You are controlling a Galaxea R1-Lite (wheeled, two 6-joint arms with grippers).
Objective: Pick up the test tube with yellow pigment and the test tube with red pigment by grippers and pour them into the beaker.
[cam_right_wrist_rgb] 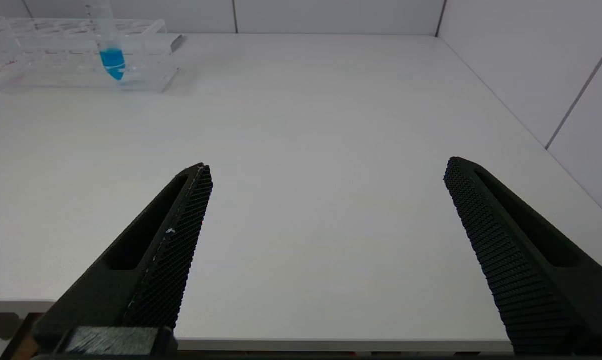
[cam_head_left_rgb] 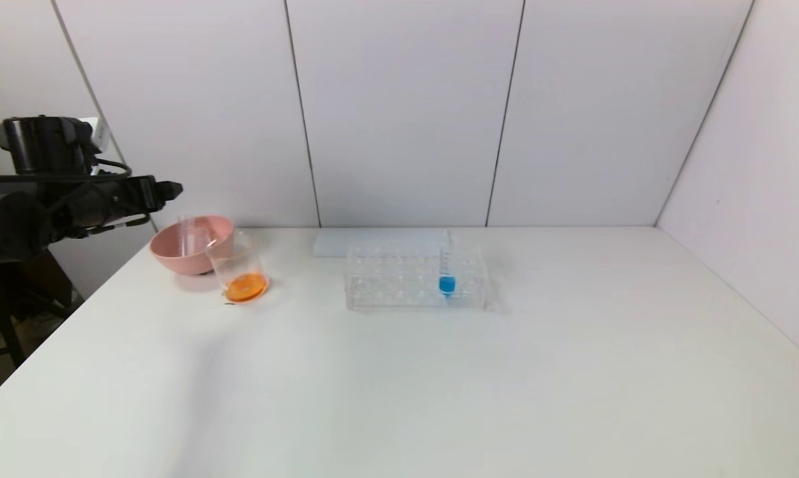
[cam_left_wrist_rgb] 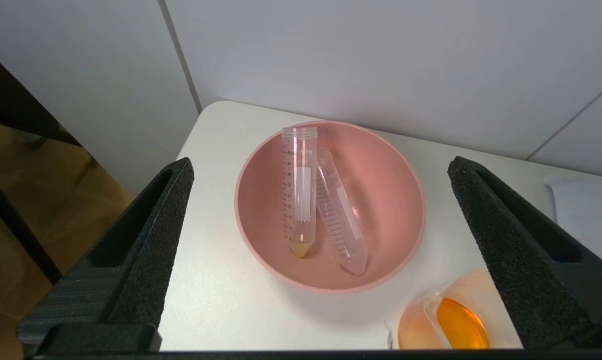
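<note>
A: Beaker (cam_head_left_rgb: 240,269) first: where does it sit?

B: On the white table (cam_head_left_rgb: 399,372), at the far left, touching or just beside the pink bowl (cam_head_left_rgb: 173,255) on the bowl's right. A shallow pool of orange liquid covers its bottom; the walls are clear and slightly tapered.

A: Start from the left. What is out there?

B: The left gripper (cam_left_wrist_rgb: 321,170) hangs above the table's left edge, over the bowl, its two black fingers (cam_left_wrist_rgb: 145,240) spread wide with nothing between them.

A: And in the bowl?

B: Two clear tubes with printed scales. The test tube with yellow pigment (cam_left_wrist_rgb: 299,192) leans on the bowl's wall, mouth up, with only a yellowish trace left in its pointed tip. The second tube (cam_left_wrist_rgb: 341,215), lying slanted against it, looks drained; I cannot tell what it held.

A: Anything in the way?

B: Nothing lies between the left gripper and the bowl. The beaker stands apart from the fingers.

A: Further right?

B: A clear tube rack (cam_head_left_rgb: 416,279) in the middle of the table, holding one upright tube of blue liquid (cam_head_left_rgb: 447,272). A flat pale sheet (cam_head_left_rgb: 346,242) lies behind it.

A: The right side?

B: The right gripper (cam_right_wrist_rgb: 326,170) hovers above the near edge of the table, well apart from the rack, fingers wide, holding nothing.
</note>
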